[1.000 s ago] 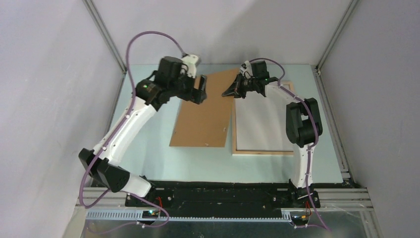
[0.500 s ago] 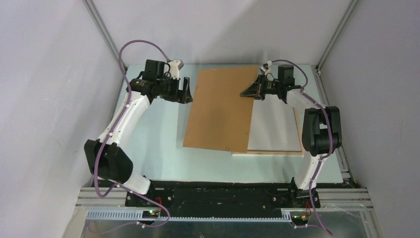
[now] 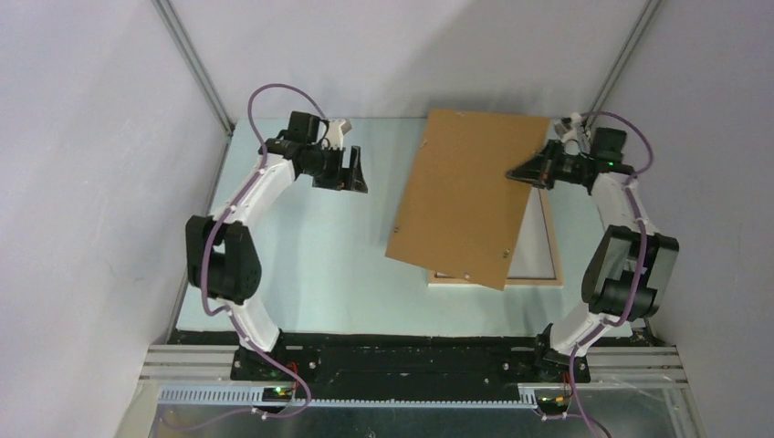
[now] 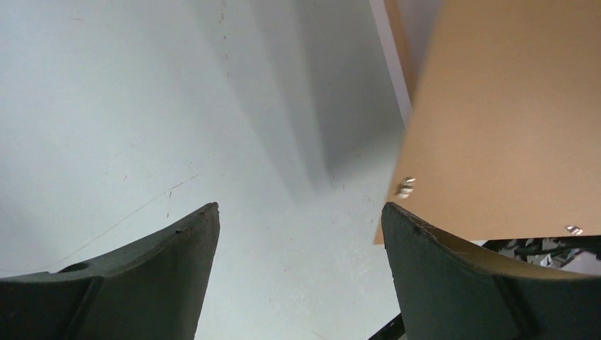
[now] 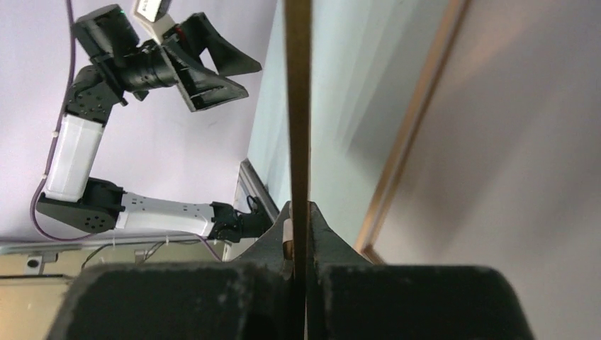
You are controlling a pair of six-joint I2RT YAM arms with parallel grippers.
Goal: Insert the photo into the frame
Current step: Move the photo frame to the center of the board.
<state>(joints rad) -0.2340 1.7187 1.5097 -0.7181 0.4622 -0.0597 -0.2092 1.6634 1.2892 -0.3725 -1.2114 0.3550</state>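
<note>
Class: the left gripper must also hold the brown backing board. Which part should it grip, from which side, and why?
Probably the free left edge of the backing board, from the left. It is a thin flat sheet, pinched at its right edge by the right gripper, lifted over the frame, its left edge facing the open left gripper.
</note>
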